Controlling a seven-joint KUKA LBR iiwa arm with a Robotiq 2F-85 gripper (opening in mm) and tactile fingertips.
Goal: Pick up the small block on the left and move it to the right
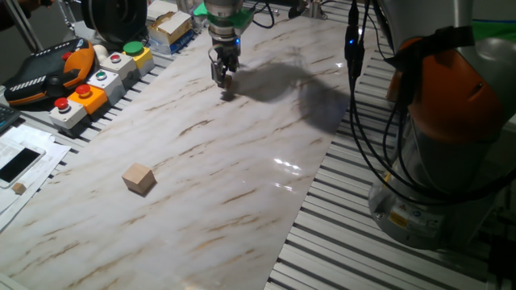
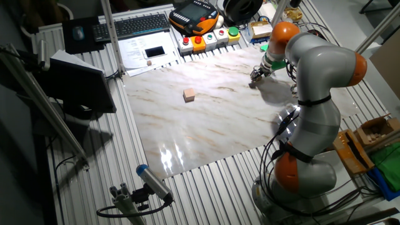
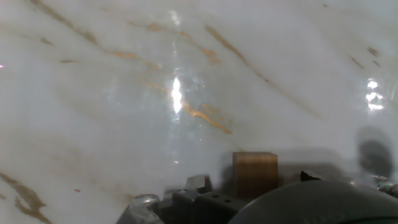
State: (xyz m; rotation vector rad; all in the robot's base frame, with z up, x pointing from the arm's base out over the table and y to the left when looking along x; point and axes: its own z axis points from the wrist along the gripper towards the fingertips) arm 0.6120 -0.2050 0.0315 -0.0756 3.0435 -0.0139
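Observation:
My gripper hangs near the far side of the marble table top, a little above it, with its shadow beneath. A tiny light-brown wooden cube, the small block, sits between the fingertips, and the jaws are still wide open around it. In the hand view the small block shows at the bottom edge, close to the camera, over the marble. In the other fixed view the gripper is at the table's far right part; the block is too small to make out there.
A larger tan wooden cube lies on the marble nearer the front left; it also shows in the other fixed view. Button boxes, a teach pendant and papers line the left edge. The robot base stands at the right.

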